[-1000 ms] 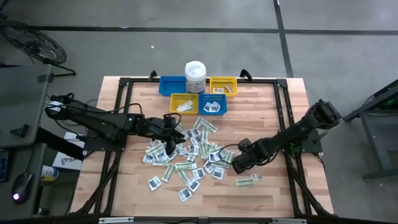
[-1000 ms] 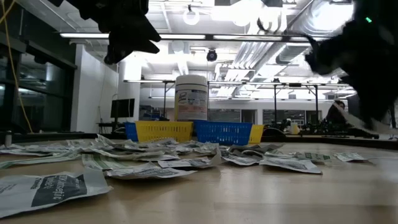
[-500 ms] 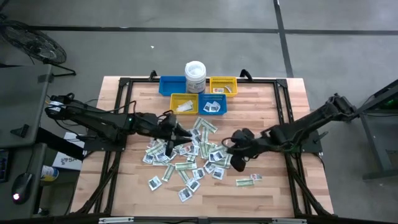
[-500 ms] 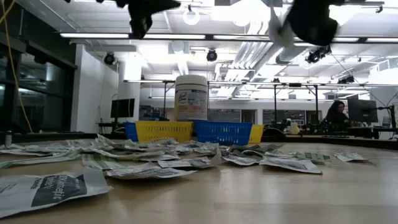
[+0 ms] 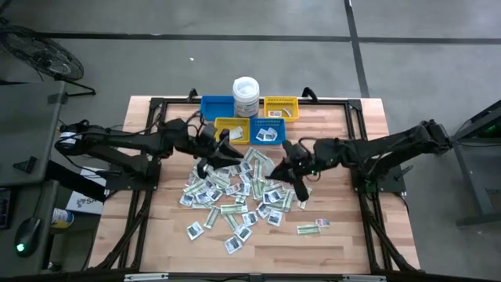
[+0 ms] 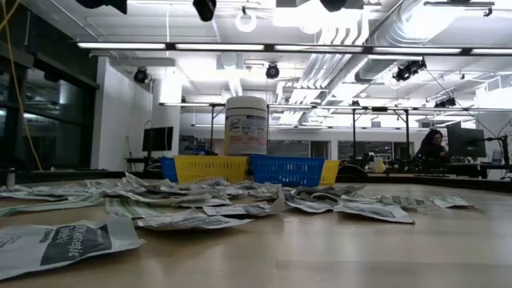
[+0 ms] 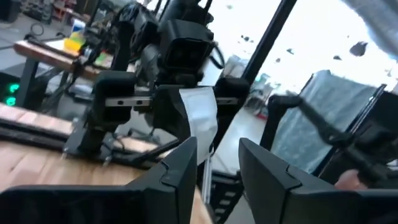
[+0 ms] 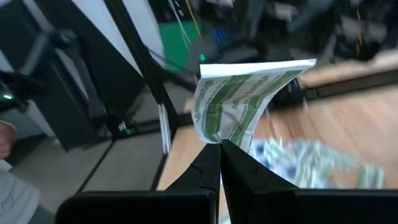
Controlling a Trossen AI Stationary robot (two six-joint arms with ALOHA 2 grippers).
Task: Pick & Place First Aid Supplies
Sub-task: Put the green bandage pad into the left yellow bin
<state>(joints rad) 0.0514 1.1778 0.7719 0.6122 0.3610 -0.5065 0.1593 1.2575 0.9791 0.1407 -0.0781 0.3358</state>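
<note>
The first aid supplies lie flat as a loose heap of white square packets and green-and-white strips on the middle of the wooden table, also seen across the low view. My right gripper hangs above the heap's far right part, shut on one green-and-white strip. My left gripper hovers open just near of the front yellow bin, facing the right gripper. It is empty in its wrist view, which shows the strip's pale side ahead. My right gripper pinches the green-and-white strip by one end between its two shut fingers. The strip sticks out beyond the fingertips, slightly curled and lifted clear of the table.
Along the far edge stand a blue bin, a white lidded tub and a yellow bin, with a second blue bin in front. A lone strip lies near right. Black frame rails border the table.
My right gripper has risen off the heap's right side with the strip and moved toward the far edge and a little left. My left gripper has risen from the heap's left part and moved toward the far edge, up to the front yellow bin.
</note>
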